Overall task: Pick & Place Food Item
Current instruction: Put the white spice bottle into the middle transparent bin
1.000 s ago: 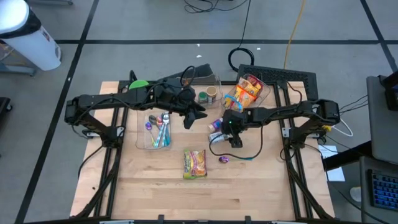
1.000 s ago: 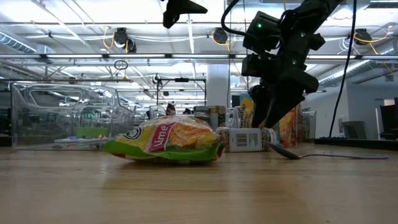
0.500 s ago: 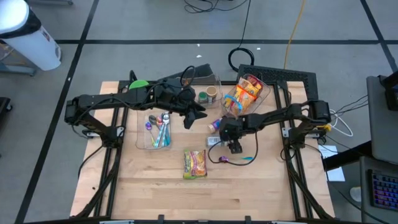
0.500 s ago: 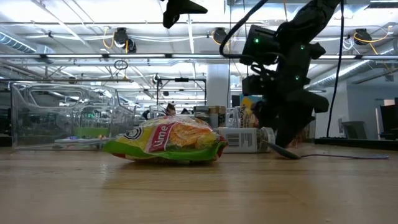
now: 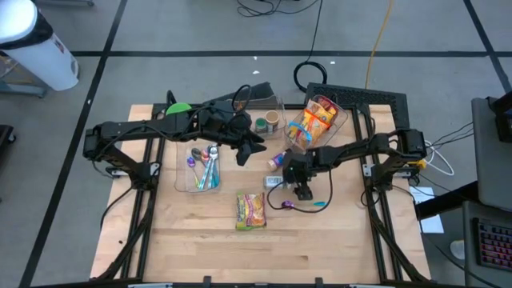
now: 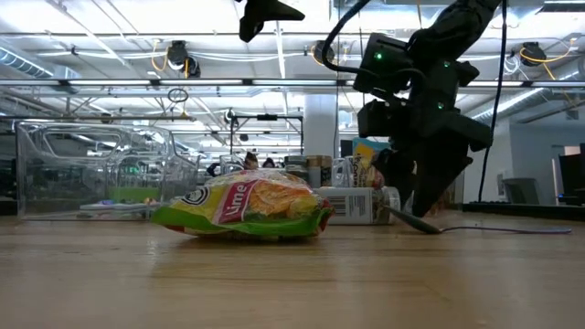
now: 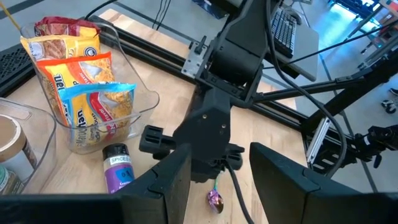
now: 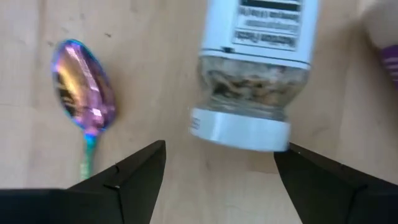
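Note:
A green and yellow snack packet (image 5: 250,210) lies flat on the wooden table, near the middle (image 6: 242,206). To its right, a white-labelled spice jar (image 5: 276,182) lies on its side, white cap (image 8: 239,127) toward my right gripper. My right gripper (image 5: 302,190) hangs low over the table just off that cap end, pointing steeply down. It is open (image 8: 221,180), with a finger on either side of the cap and touching nothing. My left gripper (image 5: 256,148) waits high above the table's middle, open and empty (image 7: 221,168).
An iridescent spoon (image 5: 302,206) lies just near of the right gripper (image 8: 84,102). A purple spice jar (image 5: 278,160) lies behind the white one. Clear bins hold utensils (image 5: 204,168), cups (image 5: 268,120) and snack bags (image 5: 316,120). The near half of the table is bare wood.
My right gripper has come down toward the table and a little toward its near edge, tipping more steeply down. It now stands by the lying jar's cap. Its fingers stay open. The jar has shifted slightly; the packet and spoon have not moved.

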Robot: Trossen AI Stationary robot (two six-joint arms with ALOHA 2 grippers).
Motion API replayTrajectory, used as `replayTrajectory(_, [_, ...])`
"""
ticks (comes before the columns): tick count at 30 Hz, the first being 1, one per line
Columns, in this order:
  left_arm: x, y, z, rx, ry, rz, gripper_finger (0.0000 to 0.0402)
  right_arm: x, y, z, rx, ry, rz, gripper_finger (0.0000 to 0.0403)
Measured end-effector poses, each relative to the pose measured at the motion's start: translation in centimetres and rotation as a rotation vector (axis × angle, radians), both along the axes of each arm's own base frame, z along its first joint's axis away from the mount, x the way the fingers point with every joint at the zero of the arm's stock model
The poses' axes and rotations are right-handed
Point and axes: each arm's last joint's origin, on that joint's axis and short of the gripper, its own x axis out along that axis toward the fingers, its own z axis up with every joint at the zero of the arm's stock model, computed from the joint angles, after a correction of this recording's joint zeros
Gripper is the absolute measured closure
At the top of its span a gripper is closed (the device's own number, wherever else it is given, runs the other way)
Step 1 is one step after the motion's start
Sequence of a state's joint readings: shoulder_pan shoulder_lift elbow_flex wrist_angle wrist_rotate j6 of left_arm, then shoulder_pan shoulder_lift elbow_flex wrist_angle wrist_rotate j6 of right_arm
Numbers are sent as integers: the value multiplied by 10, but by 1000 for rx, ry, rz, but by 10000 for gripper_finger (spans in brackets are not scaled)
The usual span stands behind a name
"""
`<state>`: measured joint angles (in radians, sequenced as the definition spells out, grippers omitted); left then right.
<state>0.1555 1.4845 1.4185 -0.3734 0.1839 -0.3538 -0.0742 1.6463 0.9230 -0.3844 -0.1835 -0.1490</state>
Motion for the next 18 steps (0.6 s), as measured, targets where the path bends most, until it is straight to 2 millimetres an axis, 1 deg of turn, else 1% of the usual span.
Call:
replayTrajectory(6, [0,0,0,3,0,-1,231,2,4,1,48,-10,-36,113])
replayTrajectory(18, [0,0,0,5,1,-3,231,9,3,4,96,-67,-148,113])
